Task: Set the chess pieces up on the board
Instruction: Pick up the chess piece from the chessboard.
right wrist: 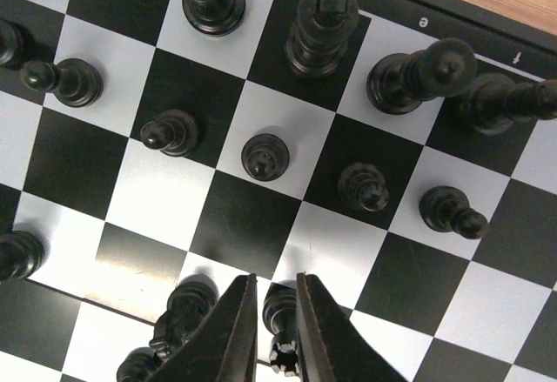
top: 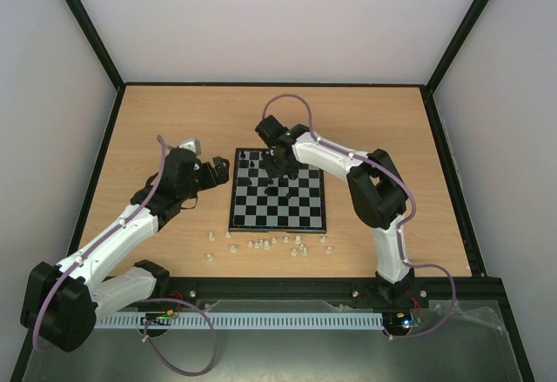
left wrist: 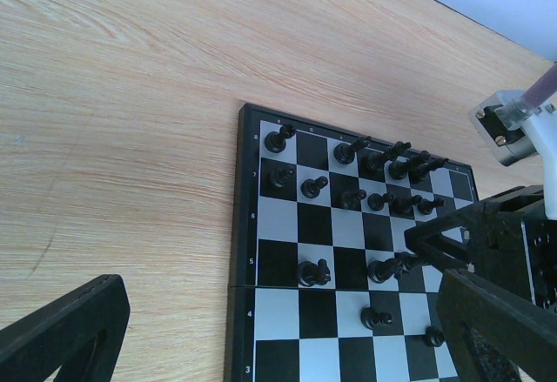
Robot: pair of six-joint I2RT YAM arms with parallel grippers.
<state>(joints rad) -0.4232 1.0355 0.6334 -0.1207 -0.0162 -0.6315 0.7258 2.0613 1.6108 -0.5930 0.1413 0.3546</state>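
We see the table (top: 392,121) bearing the board (top: 261,212) at its middle. The left gripper (top: 216,176) hovers over the table just left of the board, its jaws spread wide and holding nothing. The right gripper (right wrist: 277,282) hangs over the board's far half, its jaws drawn narrow around a black piece (right wrist: 280,330). Other black pieces (left wrist: 345,151) stand mostly on the far rows. White pieces (top: 270,243) lie scattered on the table along the board's near edge.

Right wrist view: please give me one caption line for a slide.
Fingers of the right gripper flank one black chess piece on the board, with other black pieces standing beyond.
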